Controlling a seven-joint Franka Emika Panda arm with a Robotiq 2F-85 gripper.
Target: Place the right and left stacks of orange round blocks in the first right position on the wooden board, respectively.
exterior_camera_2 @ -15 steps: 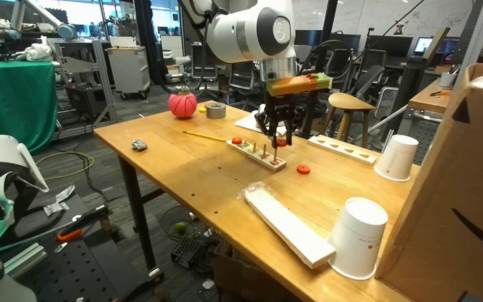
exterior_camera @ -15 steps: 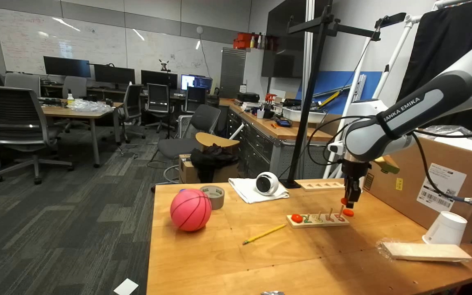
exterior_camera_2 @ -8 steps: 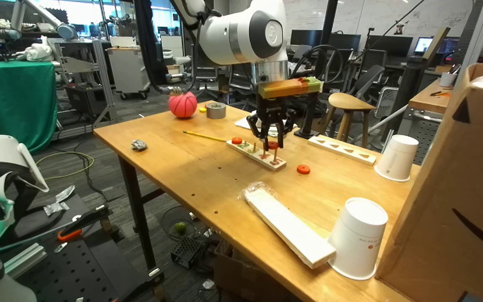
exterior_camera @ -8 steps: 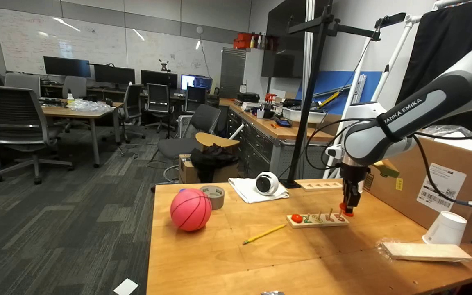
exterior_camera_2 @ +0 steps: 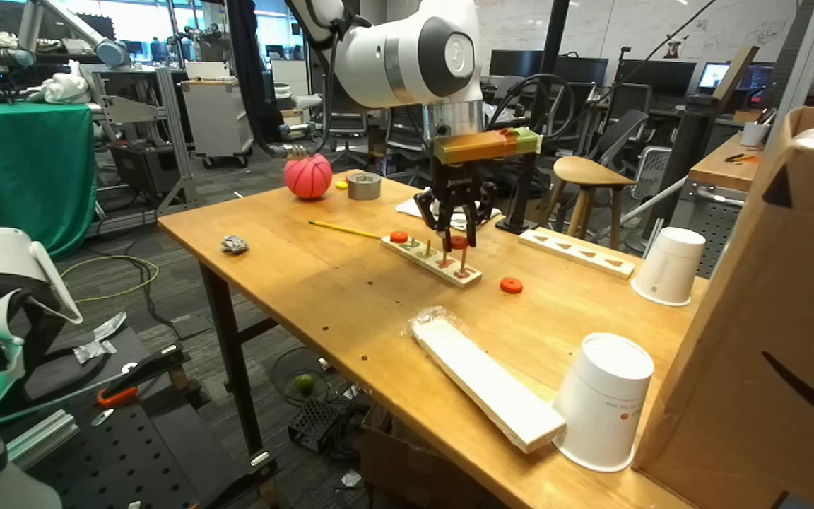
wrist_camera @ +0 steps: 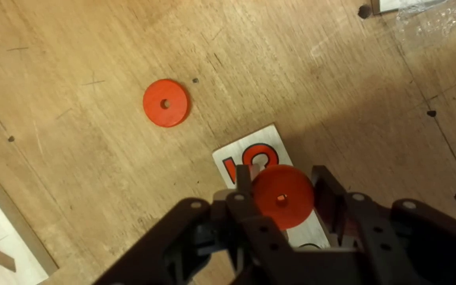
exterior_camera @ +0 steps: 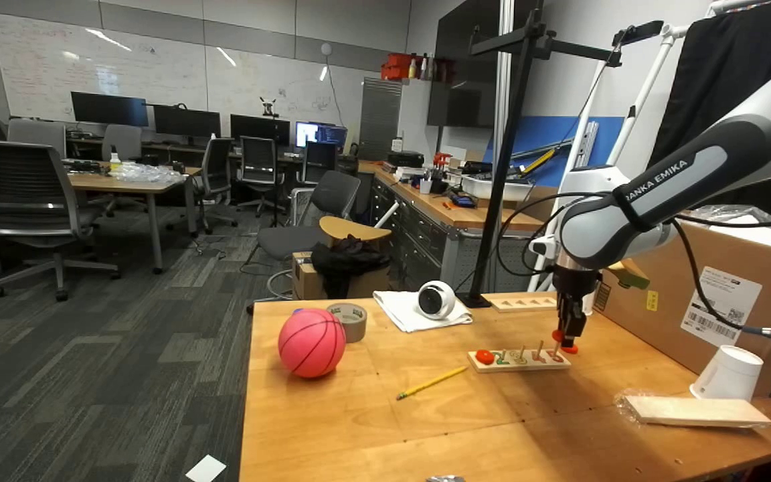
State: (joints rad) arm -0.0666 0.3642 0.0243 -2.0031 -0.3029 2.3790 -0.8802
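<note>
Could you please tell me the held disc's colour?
The held disc is red-orange, clearest in the wrist view.

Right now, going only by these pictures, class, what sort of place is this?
Probably a robotics lab or research workspace: a large robot arm, a whiteboard with writing on it and a row of monitors suggest so.
</note>
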